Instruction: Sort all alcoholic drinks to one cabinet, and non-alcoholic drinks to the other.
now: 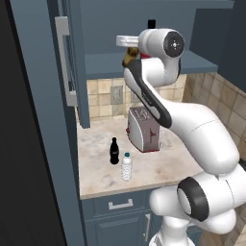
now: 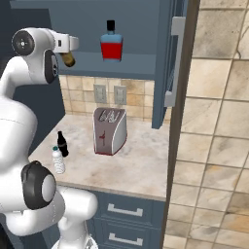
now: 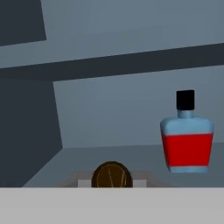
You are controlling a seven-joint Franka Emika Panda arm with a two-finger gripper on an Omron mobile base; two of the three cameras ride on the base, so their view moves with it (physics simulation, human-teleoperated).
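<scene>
Two drinks are standing on the marble worktop [image 1: 158, 168]: a black cola bottle [image 1: 114, 151] and, just beside it toward 5 o'clock in the left base view, a clear water bottle [image 1: 126, 166]. A toaster [image 2: 110, 130] is sitting behind them near the tiled wall [image 2: 214, 121]. Above, the blue cabinet [image 2: 141, 58] is standing with its door [image 2: 175, 63] open. Inside it, the square red-liquid bottle [image 3: 187, 135] is standing upright on the shelf [image 3: 109, 153]. The end effector [image 1: 126, 44] is reaching into that cabinet, closed on the amber beer bottle [image 3: 112, 176]; in the hand view the red-liquid bottle is lying toward 2 o'clock of it, apart.
</scene>
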